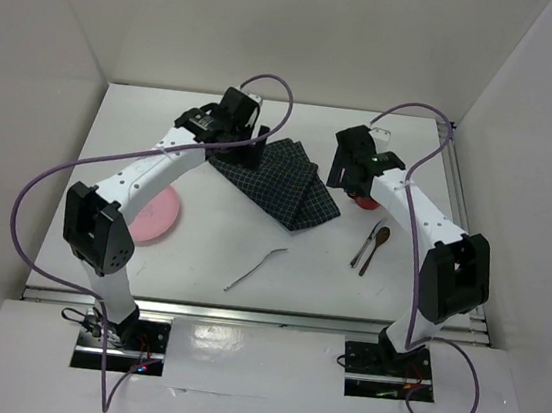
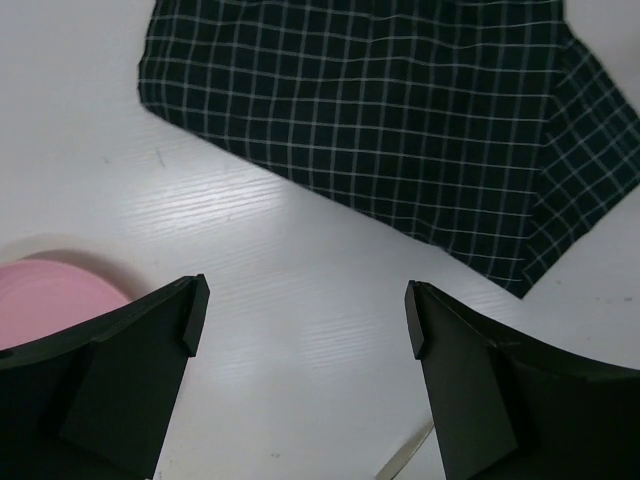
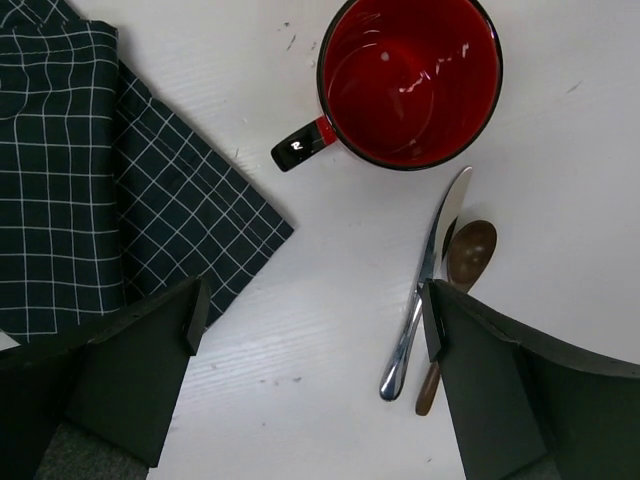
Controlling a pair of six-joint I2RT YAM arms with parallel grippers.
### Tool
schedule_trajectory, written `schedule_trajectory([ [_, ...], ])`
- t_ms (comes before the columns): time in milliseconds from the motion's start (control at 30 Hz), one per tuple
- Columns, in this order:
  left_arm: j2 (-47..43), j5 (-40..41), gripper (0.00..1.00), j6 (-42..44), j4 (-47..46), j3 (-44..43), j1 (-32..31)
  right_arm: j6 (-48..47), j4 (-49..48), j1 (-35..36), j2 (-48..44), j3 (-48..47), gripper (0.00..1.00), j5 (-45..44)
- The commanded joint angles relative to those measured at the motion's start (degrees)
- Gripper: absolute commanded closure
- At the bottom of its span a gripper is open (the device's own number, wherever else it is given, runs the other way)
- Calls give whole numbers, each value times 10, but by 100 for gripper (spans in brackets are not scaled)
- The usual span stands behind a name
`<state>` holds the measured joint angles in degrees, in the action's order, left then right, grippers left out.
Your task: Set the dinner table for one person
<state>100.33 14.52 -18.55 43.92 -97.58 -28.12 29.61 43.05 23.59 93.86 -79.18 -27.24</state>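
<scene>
Dinner table (image 1: pixel 200 248): left fingers (image 2: pixel 110 380), right fingers (image 3: pixel 110 390) poised above, spread.

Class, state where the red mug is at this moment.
In the right wrist view the red mug sits upright on the dinner table at top centre, just above the knife and wooden spoon, right of the checked cloth.
</scene>
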Motion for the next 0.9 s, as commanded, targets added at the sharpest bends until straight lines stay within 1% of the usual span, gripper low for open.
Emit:
schedule_trajectory([
  [0,27,-30,0,-17,15,-65,-17,10,-1,-3,-43,10,0,3],
  [133,101,-36,0,-17,24,-120,-51,10,12,-8,-90,38,0,34],
  [200,123,-44,0,-17,18,-145,-58,10,17,-8,-112,62,0,53],
  [233,134,-61,0,-17,18,-153,-58,10,17,-8,-137,71,0,58],
  [300,179,-71,0,-17,19,-196,-63,10,24,-8,-164,96,0,63],
  [333,196,-52,0,-17,19,-215,-77,10,24,-14,-192,104,1,74],
  [367,235,-44,0,-17,28,-258,-83,10,24,-14,-206,118,2,80],
  [400,255,-38,0,-11,41,-282,-88,16,24,-14,-230,124,4,94],
  [433,275,-38,0,-11,41,-328,-94,16,24,-14,-241,129,4,99],
  [500,328,-38,0,-11,56,-374,-94,21,24,-14,-258,137,6,105],
  [567,347,-33,7,-16,46,-398,-94,34,32,-20,-278,143,7,98],
  [600,353,-28,14,-16,34,-398,-94,40,32,-20,-283,143,9,91],
  [633,362,-22,20,-11,20,-398,-94,45,40,-20,-283,143,10,91],
  [733,386,-17,27,-11,-16,-416,-94,50,45,-20,-300,148,12,91],
  [833,420,-11,27,-5,-49,-450,-99,55,45,-20,-313,162,13,98],
  [867,427,-4,25,2,-57,-450,-99,61,50,-20,-318,162,13,104],
])
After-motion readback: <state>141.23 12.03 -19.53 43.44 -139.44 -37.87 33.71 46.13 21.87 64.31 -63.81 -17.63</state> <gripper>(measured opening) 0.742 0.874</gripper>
